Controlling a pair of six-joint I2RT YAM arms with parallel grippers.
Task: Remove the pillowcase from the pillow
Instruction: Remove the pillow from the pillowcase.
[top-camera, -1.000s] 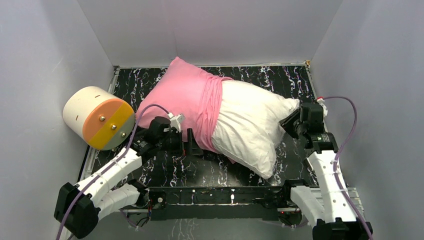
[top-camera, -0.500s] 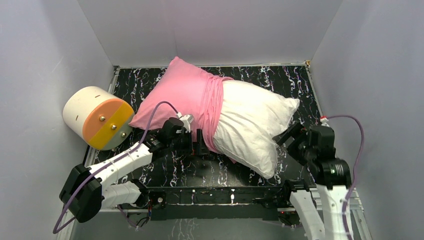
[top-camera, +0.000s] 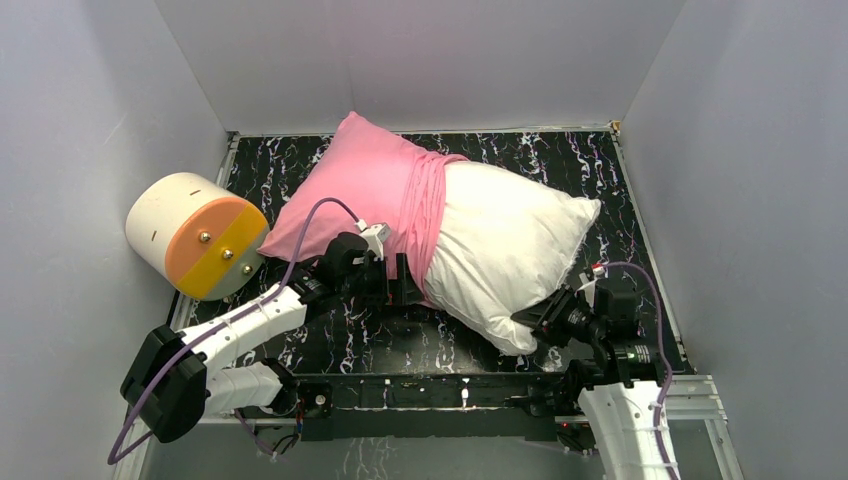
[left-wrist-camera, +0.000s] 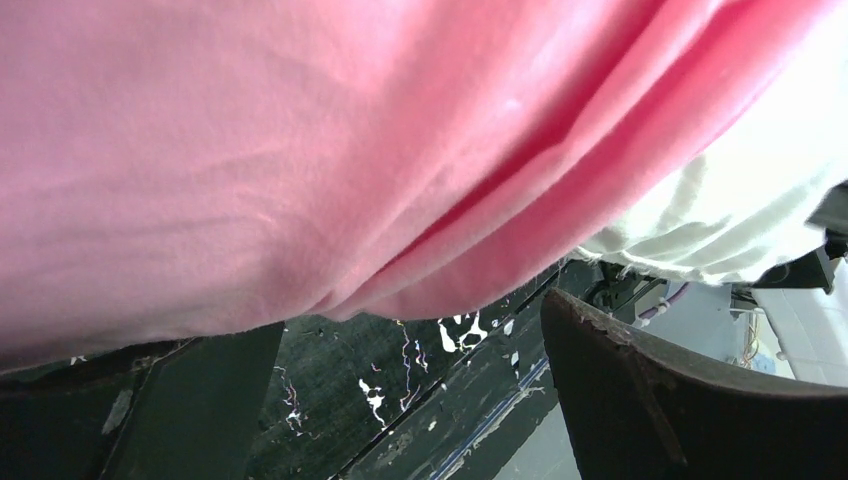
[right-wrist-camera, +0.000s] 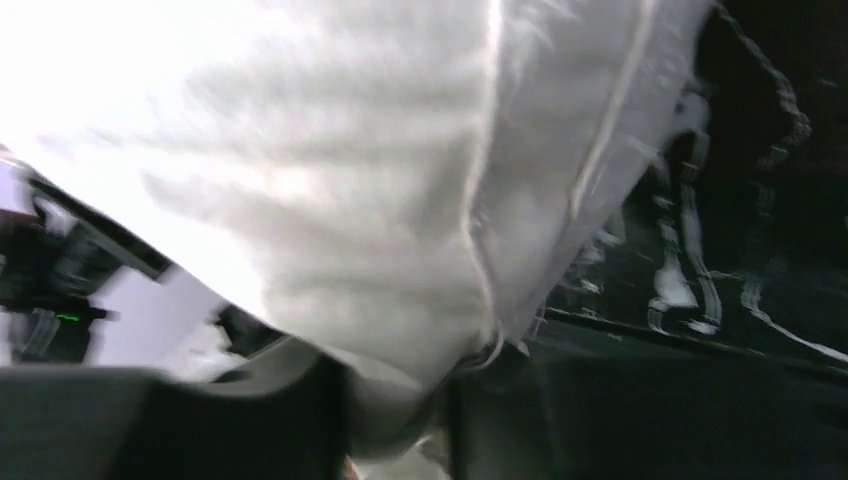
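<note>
Pillow (top-camera: 505, 250) one end hidden inside pillowcase (top-camera: 365, 190); right wrist view blurred.

One pillow (top-camera: 510, 250), one pillowcase (top-camera: 360, 185), one cylinder (top-camera: 195, 235) (cream-and-orange).

1. This is a robotics lab test cell. Plain pale panels (top-camera: 420, 60) close off the back and both sides of the frame.
2. A table (top-camera: 600, 160), black with white marbling, fills the middle, and a metal frame (top-camera: 430, 392) runs along the bottom.
3. The left arm (top-camera: 240, 325) and right arm (top-camera: 625, 420), white and black, are mounted at lower left and lower right, trailing lavender cables (top-camera: 320, 202).
4. A cream-and-orange cylinder (top-camera: 190, 235) sits at the left, and a pillow (top-camera: 510, 250) lies on the tabletop.
</note>
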